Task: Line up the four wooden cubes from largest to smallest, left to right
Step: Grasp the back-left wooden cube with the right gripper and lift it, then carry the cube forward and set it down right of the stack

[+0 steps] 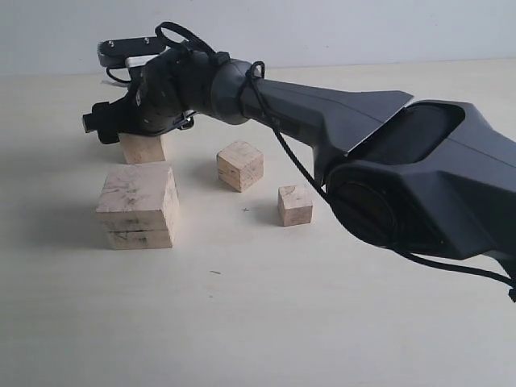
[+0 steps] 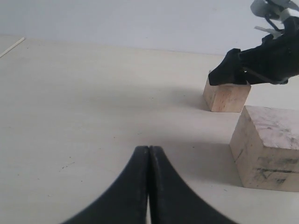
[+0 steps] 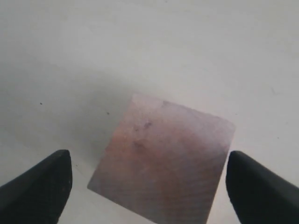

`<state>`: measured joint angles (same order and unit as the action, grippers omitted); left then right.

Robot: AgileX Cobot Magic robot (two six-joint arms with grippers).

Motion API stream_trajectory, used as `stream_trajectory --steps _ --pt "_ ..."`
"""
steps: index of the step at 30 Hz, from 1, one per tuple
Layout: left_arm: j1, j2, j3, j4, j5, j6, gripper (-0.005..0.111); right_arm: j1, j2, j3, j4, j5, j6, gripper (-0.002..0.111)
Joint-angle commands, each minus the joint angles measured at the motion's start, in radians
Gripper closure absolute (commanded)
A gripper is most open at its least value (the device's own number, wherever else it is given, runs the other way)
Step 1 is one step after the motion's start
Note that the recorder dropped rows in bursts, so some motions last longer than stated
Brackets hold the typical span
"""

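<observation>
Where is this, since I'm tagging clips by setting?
Likely a robot lab test bench: a pale tabletop, a plain wall behind, and four wooden cubes with a black robot arm over them.

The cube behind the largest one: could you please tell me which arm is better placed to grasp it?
Right, probably: its fingers are open either side of that cube; the left arm's fingers are shut, apart from it.

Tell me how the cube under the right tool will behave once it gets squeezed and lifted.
The cube looks like solid wood with flat faces, so it should stay stiff and neither roll nor tip. Its bare, dull wood probably grips well. It sits skewed between the open right tool's fingers, so it may twist as they close.
</observation>
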<state>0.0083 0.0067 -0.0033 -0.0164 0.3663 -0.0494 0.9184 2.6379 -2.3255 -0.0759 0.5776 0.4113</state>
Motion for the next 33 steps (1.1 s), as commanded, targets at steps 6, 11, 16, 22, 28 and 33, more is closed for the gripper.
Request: stream_trajectory --steps 6,11,16,22,28,33 --pt "-0.009 -0.007 0.003 0.002 -0.012 -0.007 0.107 -0.008 0.011 -0.007 -0.006 0.027 0.021 0.038" --pt "-0.009 -0.007 0.003 0.002 -0.012 -0.007 0.107 -0.008 -0.016 -0.007 -0.011 0.067 0.037 0.088" --pt "-0.009 -0.007 0.003 0.002 -0.012 -0.007 0.107 -0.008 -0.099 -0.007 -0.067 0.125 -0.001 0.108" --pt "-0.009 -0.007 0.003 0.002 -0.012 -0.007 0.107 -0.008 -0.250 -0.007 -0.088 0.293 -0.276 0.108" --pt "-0.009 -0.007 0.003 0.002 -0.012 -0.007 0.107 -0.050 -0.350 -0.007 0.017 0.542 -0.548 0.108" --pt "-0.009 -0.007 0.003 0.002 -0.012 -0.007 0.107 -0.120 -0.399 -0.002 0.220 0.643 -0.744 0.108"
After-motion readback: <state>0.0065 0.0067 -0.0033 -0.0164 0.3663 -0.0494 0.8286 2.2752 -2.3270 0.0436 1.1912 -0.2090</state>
